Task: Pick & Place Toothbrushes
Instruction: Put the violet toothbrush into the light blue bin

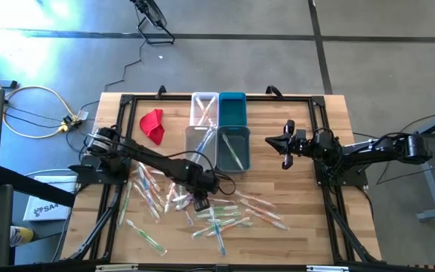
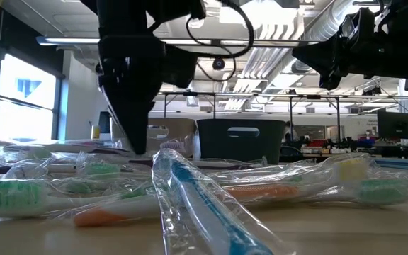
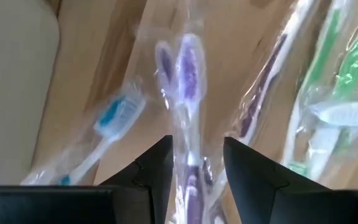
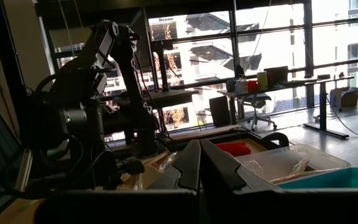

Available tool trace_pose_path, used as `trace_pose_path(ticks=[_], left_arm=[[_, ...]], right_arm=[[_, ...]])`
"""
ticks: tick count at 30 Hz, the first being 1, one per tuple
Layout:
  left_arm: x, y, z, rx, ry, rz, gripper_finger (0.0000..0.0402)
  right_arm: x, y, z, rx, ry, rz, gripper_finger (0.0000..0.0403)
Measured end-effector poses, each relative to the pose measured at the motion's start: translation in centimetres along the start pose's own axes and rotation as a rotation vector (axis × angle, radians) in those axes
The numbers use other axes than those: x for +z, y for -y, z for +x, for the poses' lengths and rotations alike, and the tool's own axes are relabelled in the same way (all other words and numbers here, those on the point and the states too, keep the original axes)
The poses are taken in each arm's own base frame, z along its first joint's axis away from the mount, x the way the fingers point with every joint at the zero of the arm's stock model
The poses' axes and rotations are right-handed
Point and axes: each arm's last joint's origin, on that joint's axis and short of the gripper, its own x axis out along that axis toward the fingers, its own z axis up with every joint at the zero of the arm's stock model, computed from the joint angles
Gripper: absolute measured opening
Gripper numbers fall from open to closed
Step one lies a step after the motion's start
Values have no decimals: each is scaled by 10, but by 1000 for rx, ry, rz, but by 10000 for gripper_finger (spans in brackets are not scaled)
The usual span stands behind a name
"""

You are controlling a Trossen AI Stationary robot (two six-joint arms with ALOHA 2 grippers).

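Many toothbrushes [image 1: 217, 215] in clear wrappers lie scattered on the wooden table's near half, with pink, orange, green, blue and white handles. My left gripper [image 1: 201, 202] points steeply down over the pile's far edge, and its dark fingers [image 2: 137, 134] hang just above the wrappers. It is open. In the left wrist view its two fingers stand on either side of a purple toothbrush [image 3: 188, 74] in its wrapper on the wood. My right gripper [image 4: 199, 163] is shut on nothing and is held high and level at the table's right [image 1: 284, 143].
Four small bins stand at the table's far middle: a clear one [image 1: 205, 108], a teal one [image 1: 232, 108], and two grey ones [image 1: 200, 143] [image 1: 234, 147] holding a few toothbrushes. A red cloth [image 1: 152, 125] lies to their left. A blue-handled toothbrush [image 3: 114, 118] and green ones [image 3: 347, 68] lie beside the purple one.
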Motion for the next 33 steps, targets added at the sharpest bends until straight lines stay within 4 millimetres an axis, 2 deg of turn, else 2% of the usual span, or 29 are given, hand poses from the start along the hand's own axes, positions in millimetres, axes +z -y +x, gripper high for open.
trace_pose_path(ticks=[12,21,24,33], left_arm=[[0,1,12,9,-16,-6,138],[0,1,13,17,-23,-7,136],[0,1,13,17,-22,-9,122],[0,0,11,8,-21,-9,39]], right_arm=[[0,0,0,0,-1,0,2],[0,0,0,0,0,0,2],[0,0,0,0,0,0,2],[0,0,0,0,-1,0,2]])
